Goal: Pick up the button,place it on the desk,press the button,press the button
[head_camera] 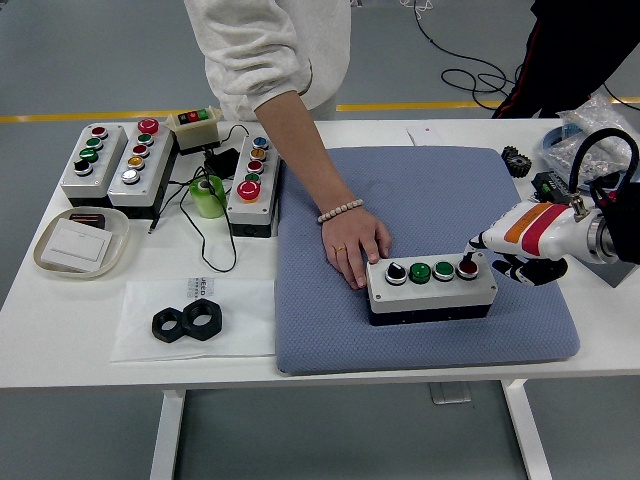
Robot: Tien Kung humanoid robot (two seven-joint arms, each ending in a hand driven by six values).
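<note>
On the table (420,385): one white top, carrying everything below.
Blue pad (425,200): one, covering the right half of the table; the button box sits on its near part.
People: two at the far side; one hand (356,250) rests flat on the pad, touching the box's left end, with a bead bracelet (339,210) on the wrist.
Button box (431,289): one on the pad, with four buttons in a row: black-white, green, green, red (467,267).
Right hand (525,250): white and orange, reaching in from the right; one finger points down onto the red button, the other fingers are curled under and hold nothing.
Other button boxes: three at the far left (94,158), (138,158), (254,185), plus a small one (195,125) behind.
Dish (80,243): one, left edge, holding a white switch.
Green tape roll (208,195): one.
Black nuts (187,321): two, touching, on a clear sheet.
</note>
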